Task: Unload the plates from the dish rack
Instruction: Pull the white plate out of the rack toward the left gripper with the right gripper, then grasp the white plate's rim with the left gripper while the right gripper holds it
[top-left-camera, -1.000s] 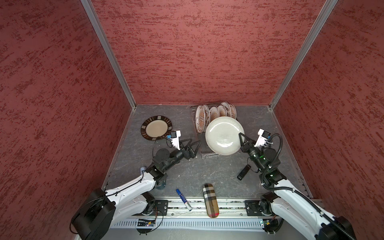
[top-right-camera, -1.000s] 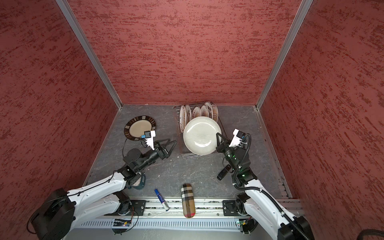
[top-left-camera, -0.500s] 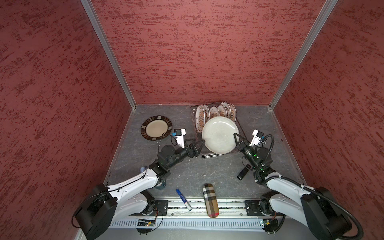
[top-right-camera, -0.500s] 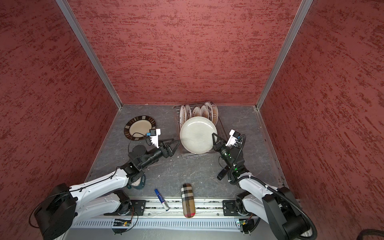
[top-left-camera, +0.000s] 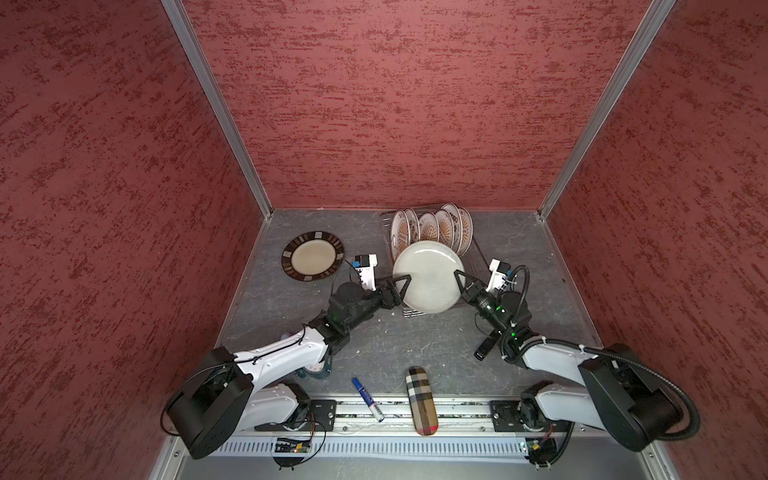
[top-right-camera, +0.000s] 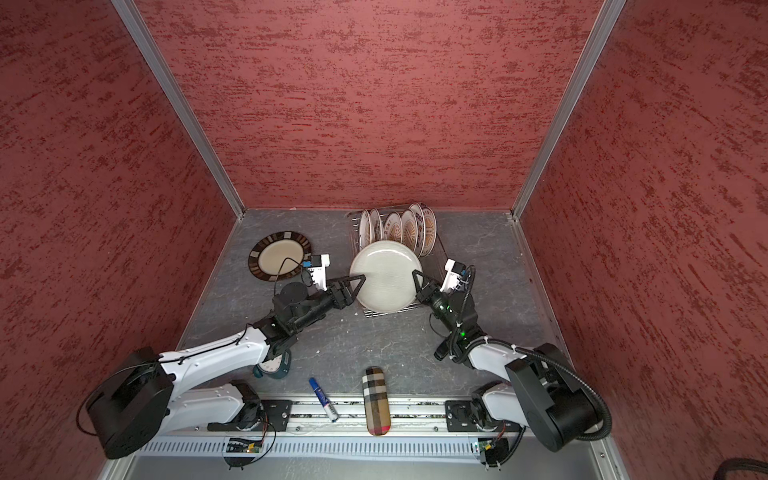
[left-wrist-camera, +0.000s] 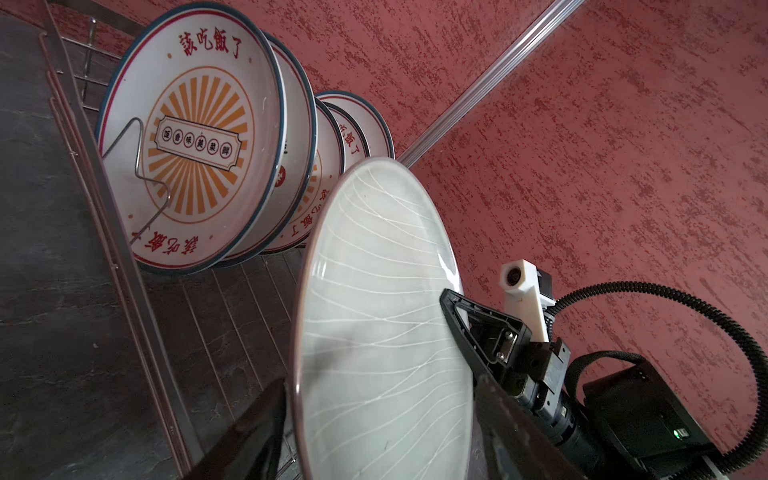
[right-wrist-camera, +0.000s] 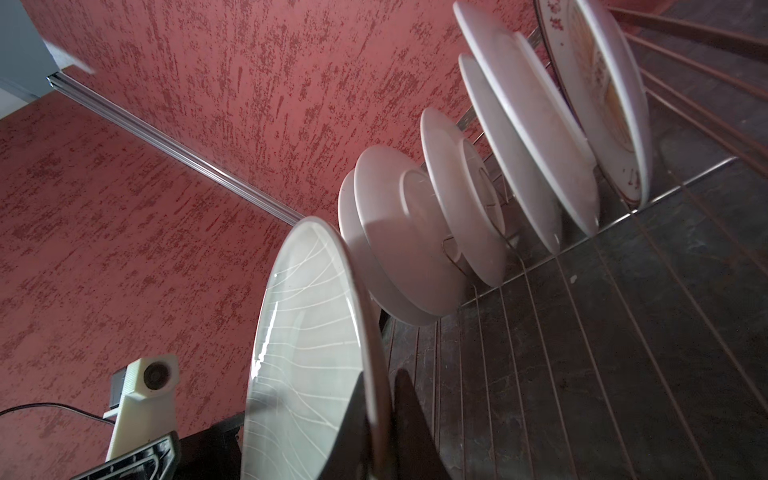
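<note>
A large grey-white plate stands tilted over the front of the dish rack. My right gripper is shut on its right rim. My left gripper is open, one finger on each side of the plate's left rim, with gaps showing. Several sunburst plates stand upright in the rack behind it. A brown-rimmed plate lies flat on the table at the left.
Near the front rail lie a blue marker and a plaid case. A black stick-shaped object lies beside my right arm. A teal alarm clock sits under my left arm. Red walls close in three sides.
My left gripper has moved right until its jaws straddle the big plate's left rim, and they have narrowed. My right gripper has carried the plate a little to the left.
</note>
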